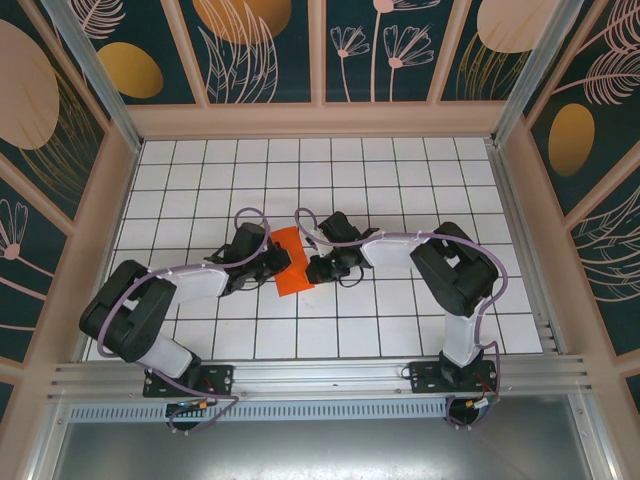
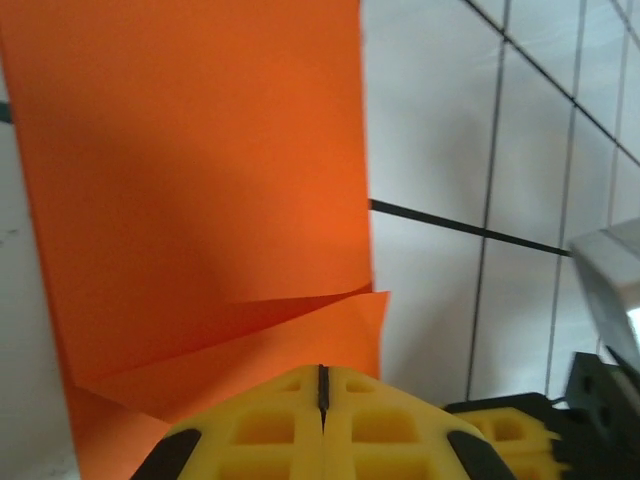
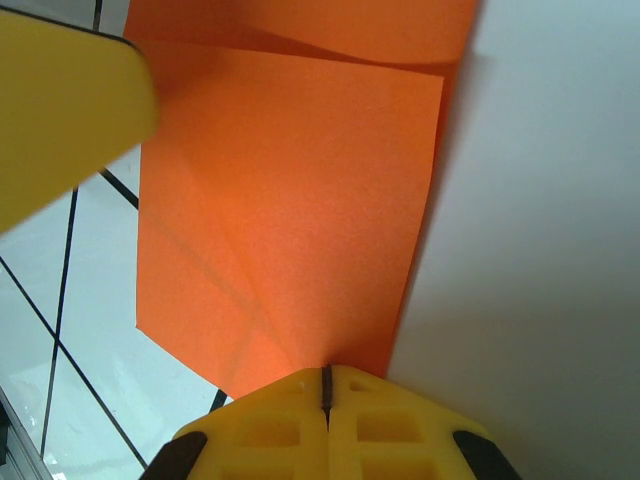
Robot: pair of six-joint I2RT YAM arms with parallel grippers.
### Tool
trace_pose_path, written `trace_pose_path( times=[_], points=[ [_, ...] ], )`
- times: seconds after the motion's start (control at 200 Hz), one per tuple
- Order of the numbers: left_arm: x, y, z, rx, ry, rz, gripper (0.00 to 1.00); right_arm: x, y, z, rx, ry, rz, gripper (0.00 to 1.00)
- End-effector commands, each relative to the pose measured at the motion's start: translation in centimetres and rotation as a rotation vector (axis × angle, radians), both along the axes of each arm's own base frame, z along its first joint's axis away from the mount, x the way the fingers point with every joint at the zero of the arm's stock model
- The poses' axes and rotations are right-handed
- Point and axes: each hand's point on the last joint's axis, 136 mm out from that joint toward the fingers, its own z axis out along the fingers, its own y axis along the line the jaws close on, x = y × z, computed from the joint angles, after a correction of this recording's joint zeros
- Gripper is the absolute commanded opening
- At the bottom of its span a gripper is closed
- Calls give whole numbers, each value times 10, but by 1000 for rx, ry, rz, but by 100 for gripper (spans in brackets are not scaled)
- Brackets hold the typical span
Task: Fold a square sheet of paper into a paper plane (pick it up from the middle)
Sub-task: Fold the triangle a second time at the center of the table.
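The square sheet of paper is bright orange-red and sits partly folded between my two grippers at mid-table. In the left wrist view the paper shows a raised flap whose lower layer runs into the tips of my left gripper, which is shut on its edge. My right gripper is shut on the opposite edge of the paper, and faint creases fan out from its tips. In the top view the left gripper and the right gripper face each other across the sheet.
The floor is white tile with a dark grid, with wooden walls behind and at both sides. A yellow finger of the other gripper reaches in beside the paper. The right gripper's finger lies close to my left one.
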Motion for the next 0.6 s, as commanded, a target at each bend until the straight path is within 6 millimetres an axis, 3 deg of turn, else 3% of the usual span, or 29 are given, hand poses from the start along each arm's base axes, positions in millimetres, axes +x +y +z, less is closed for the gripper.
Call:
trace_pose_path(
  times=[0.0, 0.18, 0.28, 0.395, 0.595],
  points=[
    [3, 3, -3, 16, -11, 18, 0, -17, -23, -23, -120, 56, -22, 0],
    [-13, 18, -35, 90, 62, 28, 0, -1, 14, 18, 55, 20, -4, 0],
    [-20, 21, -42, 92, 80, 31, 0, 4, 29, 35, 113, -2, 5, 0],
    [-23, 24, -45, 102, 86, 32, 0, 7, 36, 37, 117, -11, 9, 0],
    [-23, 23, -45, 101, 88, 28, 0, 9, 42, 22, 79, 2, 1, 0]
  ],
)
